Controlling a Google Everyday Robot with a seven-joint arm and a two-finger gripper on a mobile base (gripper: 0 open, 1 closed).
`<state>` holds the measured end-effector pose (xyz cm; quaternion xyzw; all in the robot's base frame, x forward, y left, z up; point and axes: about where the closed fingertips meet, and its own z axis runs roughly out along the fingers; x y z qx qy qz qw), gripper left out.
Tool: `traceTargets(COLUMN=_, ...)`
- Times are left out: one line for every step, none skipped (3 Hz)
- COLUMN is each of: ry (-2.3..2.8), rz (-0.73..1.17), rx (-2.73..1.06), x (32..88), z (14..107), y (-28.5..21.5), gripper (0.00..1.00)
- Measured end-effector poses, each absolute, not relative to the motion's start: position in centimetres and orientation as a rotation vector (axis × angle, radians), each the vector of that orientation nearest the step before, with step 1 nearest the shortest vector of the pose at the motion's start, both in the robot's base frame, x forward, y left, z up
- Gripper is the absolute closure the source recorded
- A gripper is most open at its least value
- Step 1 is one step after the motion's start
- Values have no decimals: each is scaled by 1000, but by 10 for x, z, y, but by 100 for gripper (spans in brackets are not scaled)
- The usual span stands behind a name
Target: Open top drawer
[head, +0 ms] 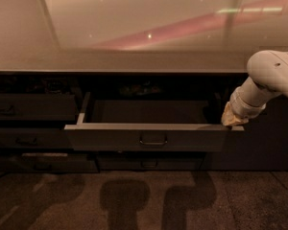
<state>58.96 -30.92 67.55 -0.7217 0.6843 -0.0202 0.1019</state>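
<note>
The top drawer (110, 139) is a wide dark grey drawer standing pulled out from the cabinet under the counter. Its flat front carries a small loop handle (153, 141) at the centre, and its dim inner floor (149, 111) and left side wall (82, 110) show. My gripper (233, 119) is at the end of the white arm (269, 78) on the right. It sits at the drawer's right front corner, just above the rim, well to the right of the handle.
Narrower drawer fronts (31, 108) stack at the left, the upper one slightly out. A lower drawer (149, 162) lies beneath the open one. A plain dark panel (264, 143) is at the right. The pale counter (134, 42) runs above, speckled floor (134, 200) below.
</note>
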Motion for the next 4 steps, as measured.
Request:
traceTargets(ry=2021, rz=-60, rx=-2131, x=590, z=679, y=-309, gripper=11)
traceTargets(ry=2021, rz=-60, rx=-2131, x=590, z=685, y=-309, gripper=0)
traceTargets(ry=2026, rz=-88, rx=-2136, x=566, z=676, y=-312, gripper=0)
traceTargets(ry=2055, rz=-176, rx=-2107, x=533, z=668, y=-321, gripper=0)
